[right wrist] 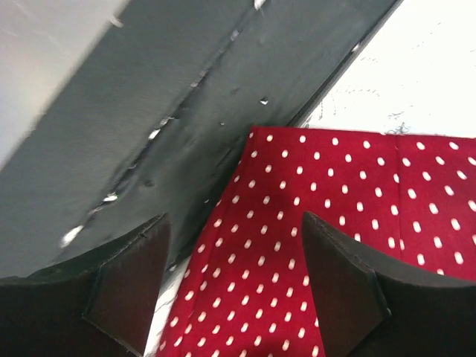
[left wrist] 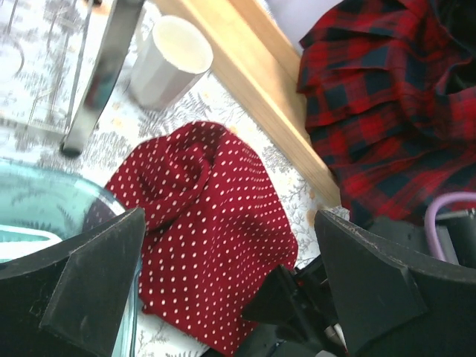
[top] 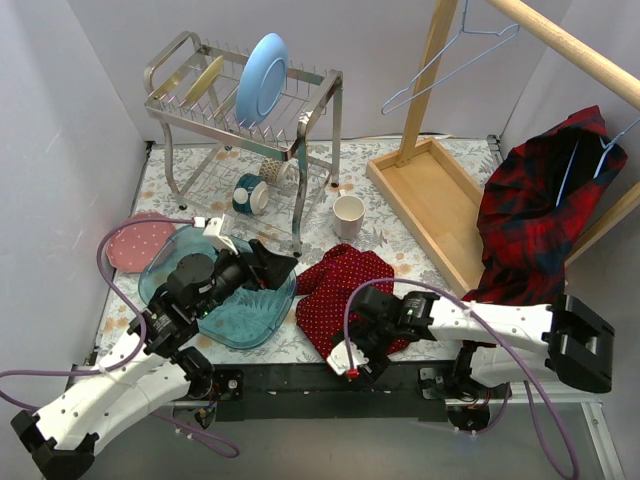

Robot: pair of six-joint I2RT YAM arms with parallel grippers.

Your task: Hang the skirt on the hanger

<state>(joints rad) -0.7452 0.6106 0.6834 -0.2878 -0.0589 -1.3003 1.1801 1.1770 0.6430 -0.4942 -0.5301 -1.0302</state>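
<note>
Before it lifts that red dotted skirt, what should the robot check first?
1. Red white-dotted cloth skirt lies uncovered, within reach: ok.
2. Left claw open and empty: ok.
3. Right claw open over the skirt's near edge: ok.
4. Skirt gripped: not ok.
5. Pale blue wire hanger hangs bare on the wooden rail: ok.
6. White cup clear of the lifting path: cannot tell.

The bright red, white-dotted cloth skirt (top: 342,282) looks matt; the silver metal wire dish rack (top: 334,130) gleams glossy; the pale wooden tray (top: 430,205) is smooth and dull.
</note>
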